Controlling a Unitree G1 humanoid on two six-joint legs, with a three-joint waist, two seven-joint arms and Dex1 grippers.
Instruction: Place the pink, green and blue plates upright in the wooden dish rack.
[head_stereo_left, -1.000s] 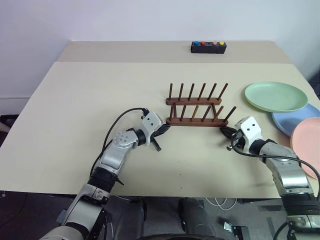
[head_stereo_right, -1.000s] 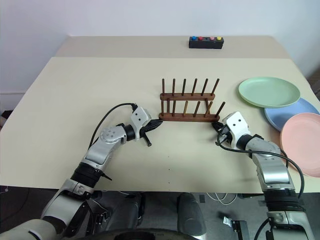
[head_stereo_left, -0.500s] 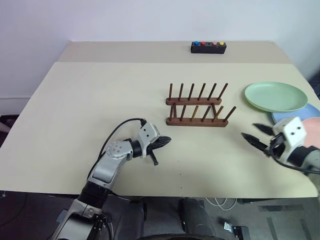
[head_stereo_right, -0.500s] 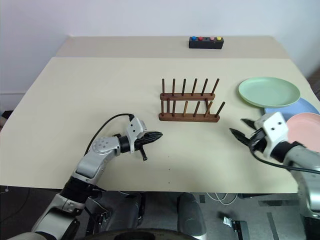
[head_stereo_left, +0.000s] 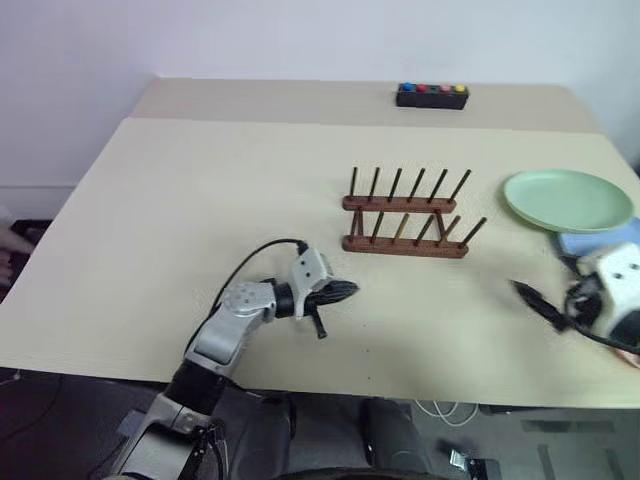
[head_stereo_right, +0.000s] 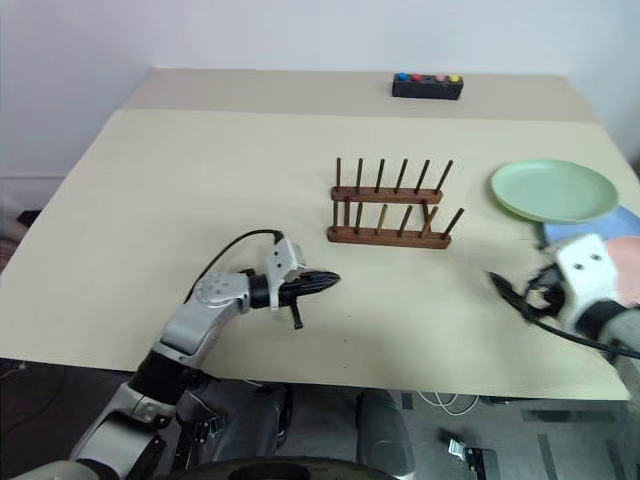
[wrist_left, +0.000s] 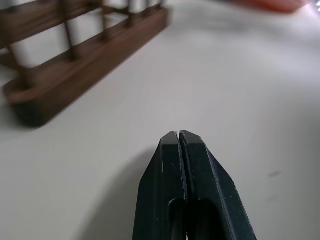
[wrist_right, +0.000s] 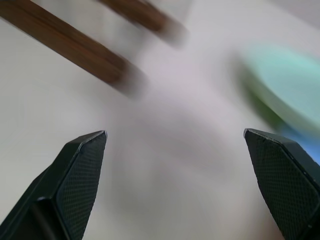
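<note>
Dark brown and empty, the wooden dish rack stands right of centre in the head view on the pale beige surface, its two rows of pegs upright. To its right, near the frame's right edge, lies the green plate, flat on the surface. Just below it a strip of the blue plate shows, and in the right eye view a sliver of the pink plate lies at the right edge, both partly hidden by the right arm.

Left gripper sits low over the surface, lower left of the rack and apart from it, its jaws pressed together on nothing. Right gripper hangs at the lower right, jaws spread wide and empty. A small black box with coloured buttons rests at the far edge.
</note>
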